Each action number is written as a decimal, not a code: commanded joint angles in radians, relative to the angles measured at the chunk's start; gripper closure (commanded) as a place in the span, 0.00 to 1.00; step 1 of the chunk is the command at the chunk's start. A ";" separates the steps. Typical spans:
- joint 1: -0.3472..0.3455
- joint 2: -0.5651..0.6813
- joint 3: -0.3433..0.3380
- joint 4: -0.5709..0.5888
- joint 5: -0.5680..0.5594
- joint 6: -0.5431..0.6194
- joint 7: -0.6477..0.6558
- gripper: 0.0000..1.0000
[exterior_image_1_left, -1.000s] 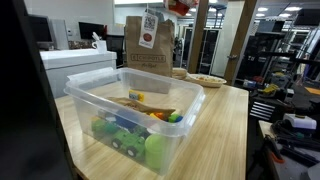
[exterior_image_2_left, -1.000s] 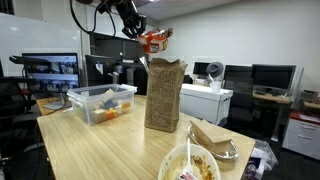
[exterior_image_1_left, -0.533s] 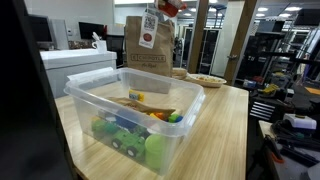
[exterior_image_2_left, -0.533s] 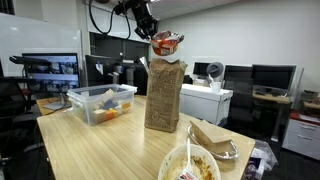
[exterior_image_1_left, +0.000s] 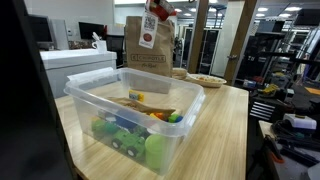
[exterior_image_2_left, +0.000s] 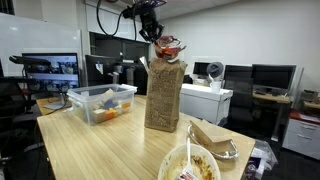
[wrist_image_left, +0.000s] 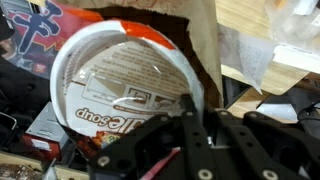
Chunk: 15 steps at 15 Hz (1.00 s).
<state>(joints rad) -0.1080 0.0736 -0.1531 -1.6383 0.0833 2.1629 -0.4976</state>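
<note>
My gripper (exterior_image_2_left: 158, 32) is shut on the rim of a red and white instant soup cup (exterior_image_2_left: 168, 46), which hangs just above the open mouth of the tall brown paper bag (exterior_image_2_left: 164, 95). In the wrist view the cup's white lid (wrist_image_left: 120, 75) fills the left half, with my gripper (wrist_image_left: 197, 105) clamped on its edge and the bag's torn brown rim (wrist_image_left: 198, 35) behind it. In an exterior view the cup (exterior_image_1_left: 158, 8) shows at the top edge over the bag (exterior_image_1_left: 148, 45).
A clear plastic bin (exterior_image_1_left: 130, 120) (exterior_image_2_left: 103, 103) with green and orange toys stands on the wooden table (exterior_image_2_left: 100, 150), left of the bag. A bowl of food (exterior_image_2_left: 190, 165) and a foil packet (exterior_image_2_left: 215, 140) lie near the table's front. A plate (exterior_image_1_left: 207, 80) sits behind the bag.
The gripper has carried the soup cup sideways and slightly down, from beside the bag's top to directly over its opening. Jaws stayed shut.
</note>
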 joint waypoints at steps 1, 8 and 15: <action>-0.034 0.021 0.017 0.015 0.100 0.021 -0.082 0.97; -0.072 -0.001 0.017 -0.047 0.314 0.085 -0.237 0.97; -0.091 -0.047 0.012 -0.225 0.411 0.126 -0.320 0.97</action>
<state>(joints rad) -0.1911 0.0828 -0.1498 -1.7560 0.4515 2.2340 -0.7561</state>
